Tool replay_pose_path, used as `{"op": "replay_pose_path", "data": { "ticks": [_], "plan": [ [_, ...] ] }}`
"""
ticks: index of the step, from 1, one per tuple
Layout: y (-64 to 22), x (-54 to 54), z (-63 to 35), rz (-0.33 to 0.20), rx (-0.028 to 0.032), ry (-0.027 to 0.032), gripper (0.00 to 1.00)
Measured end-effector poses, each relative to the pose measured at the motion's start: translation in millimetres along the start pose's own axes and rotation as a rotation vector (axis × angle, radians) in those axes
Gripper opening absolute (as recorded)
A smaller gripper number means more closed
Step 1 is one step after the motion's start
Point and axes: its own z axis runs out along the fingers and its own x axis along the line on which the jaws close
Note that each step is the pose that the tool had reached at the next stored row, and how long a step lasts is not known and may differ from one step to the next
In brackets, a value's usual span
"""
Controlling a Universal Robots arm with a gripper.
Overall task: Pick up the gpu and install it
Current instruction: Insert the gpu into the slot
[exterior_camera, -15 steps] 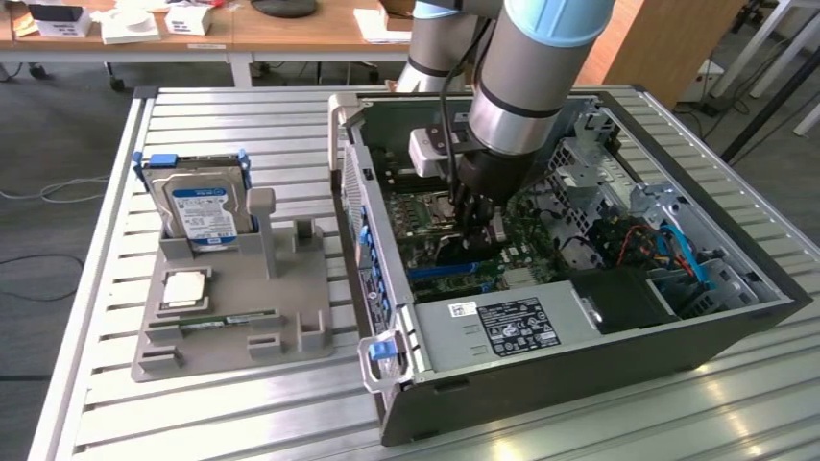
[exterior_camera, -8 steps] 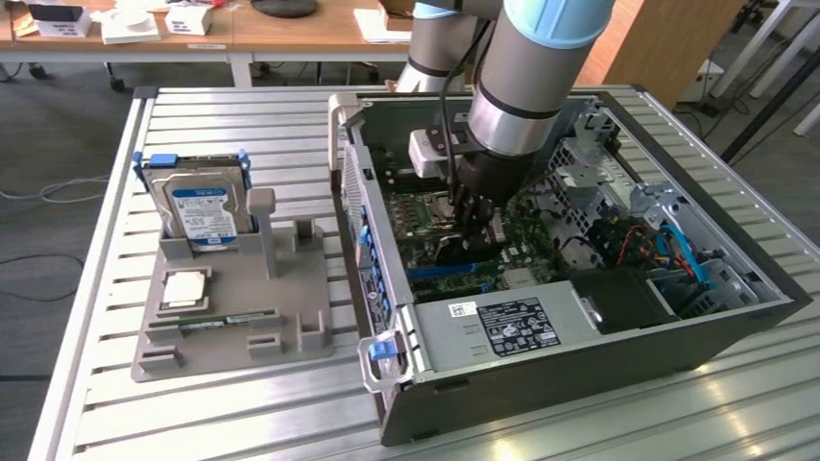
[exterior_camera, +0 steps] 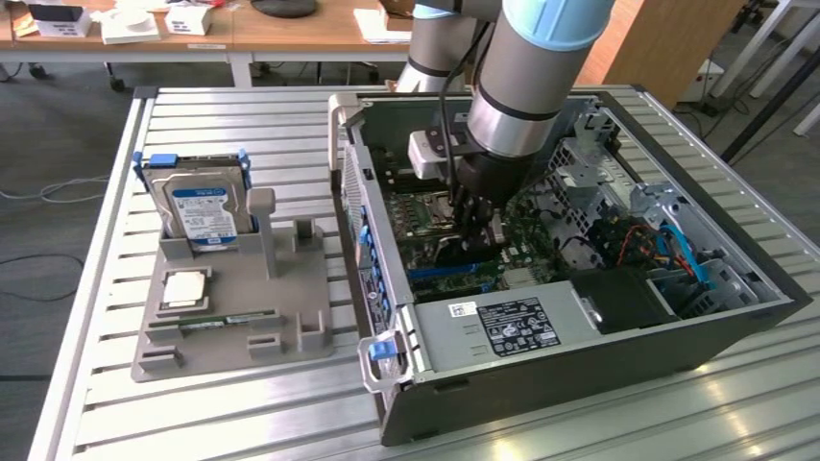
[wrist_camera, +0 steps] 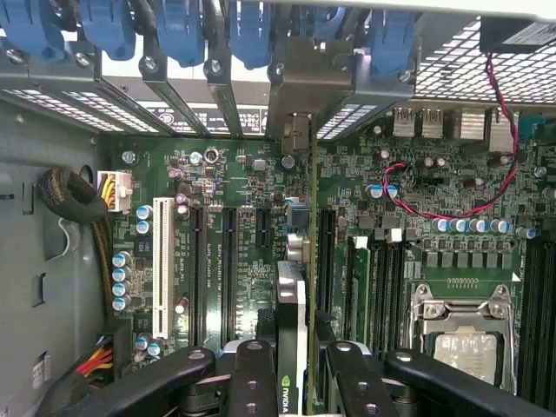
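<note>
Okay, your gpu [wrist_camera: 294,287] stands edge-on over the motherboard [wrist_camera: 234,174], running along the long slots, with its far end up by the rear bracket openings. Your gripper [wrist_camera: 300,360] has its jaws clamped on the card, one finger on each side. The arm reaches down into the open computer case [exterior_camera: 577,365]. A hard drive [exterior_camera: 202,211] sits in the grey holder [exterior_camera: 276,322] beside the case.

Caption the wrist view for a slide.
Fingers grip the gpu edge-on over the green motherboard.
</note>
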Motion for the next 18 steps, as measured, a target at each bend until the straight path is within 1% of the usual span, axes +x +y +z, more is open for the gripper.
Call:
{"op": "replay_pose_path", "data": {
  "ticks": [18],
  "plan": [
    [0.1, 0.1, 2.9, 0.0, 0.0, 0.0, 0.27]
  ]
}}
